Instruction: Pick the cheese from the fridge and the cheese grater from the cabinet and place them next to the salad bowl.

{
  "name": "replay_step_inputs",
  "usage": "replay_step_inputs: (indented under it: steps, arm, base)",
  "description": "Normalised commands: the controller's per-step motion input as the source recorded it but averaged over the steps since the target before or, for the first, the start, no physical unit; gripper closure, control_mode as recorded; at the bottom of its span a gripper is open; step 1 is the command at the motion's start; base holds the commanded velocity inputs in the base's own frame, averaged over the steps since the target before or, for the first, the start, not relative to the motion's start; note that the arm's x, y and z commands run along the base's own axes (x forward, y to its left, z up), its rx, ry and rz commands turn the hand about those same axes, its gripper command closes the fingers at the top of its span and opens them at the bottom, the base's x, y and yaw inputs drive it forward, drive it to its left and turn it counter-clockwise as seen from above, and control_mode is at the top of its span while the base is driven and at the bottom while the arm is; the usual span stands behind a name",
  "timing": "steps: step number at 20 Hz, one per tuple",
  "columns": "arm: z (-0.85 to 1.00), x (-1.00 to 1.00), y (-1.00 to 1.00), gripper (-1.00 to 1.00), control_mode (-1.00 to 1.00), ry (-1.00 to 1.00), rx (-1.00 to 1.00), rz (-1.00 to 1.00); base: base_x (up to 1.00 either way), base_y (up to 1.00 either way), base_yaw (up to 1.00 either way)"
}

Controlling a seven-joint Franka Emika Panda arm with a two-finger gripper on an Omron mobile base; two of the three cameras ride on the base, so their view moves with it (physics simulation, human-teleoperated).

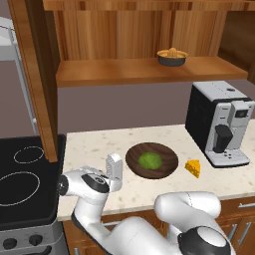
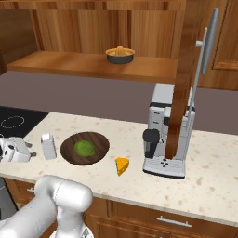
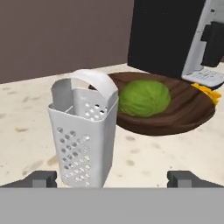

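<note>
While the tool (image 3: 112, 178) hangs low over the worktop (image 1: 149, 191) with its two fingertips spread wide and nothing between them, the cheese grater (image 3: 83, 131) stands upright just ahead of it, a little to the tool's left of centre, its long axis vertical and its handle on top. Beyond the grater, and to its right as the tool looks, sits the salad bowl (image 3: 175, 118); grater and bowl are near each other but apart. On the bowl's far side from the tool lies the cheese (image 1: 193, 168), a small wedge just beside the rim. By the look of it, both items are already placed beside the bowl, so the coming move is likely a straight pull back, keeping the open fingertips from knocking the upright grater. Counted on the worktop: one grater, one salad bowl, one cheese wedge, one coffee machine (image 1: 219, 122). One citrus juicer (image 1: 172, 57) sits on the cabinet shelf (image 1: 124, 72) above.
</note>
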Motion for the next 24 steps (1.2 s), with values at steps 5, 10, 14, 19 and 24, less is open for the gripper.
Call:
replay_step_inputs:
  steps: [5, 10, 14, 19, 24]
  arm:
    - [0.32, -0.25, -0.21, -1.0, -1.0, 0.0, 0.14, 0.3]
    - [0.42, -0.11, -0.22, -1.0, -1.0, 0.0, 0.12, 0.22]
    - [0.48, -0.02, -0.26, -1.0, -1.0, 0.2, 0.0, 0.01]
    - [0.47, -0.04, -0.27, -1.0, -1.0, 0.13, 0.0, 0.03]
    - [0.41, -0.1, -0.28, -1.0, -1.0, 0.08, -0.01, 0.04]
  base:
    - [0.0, 0.0, 0.0]
    - [0.0, 0.0, 0.0]
    - [0.0, 0.0, 0.0]
    - [0.0, 0.0, 0.0]
    - [0.0, 0.0, 0.0]
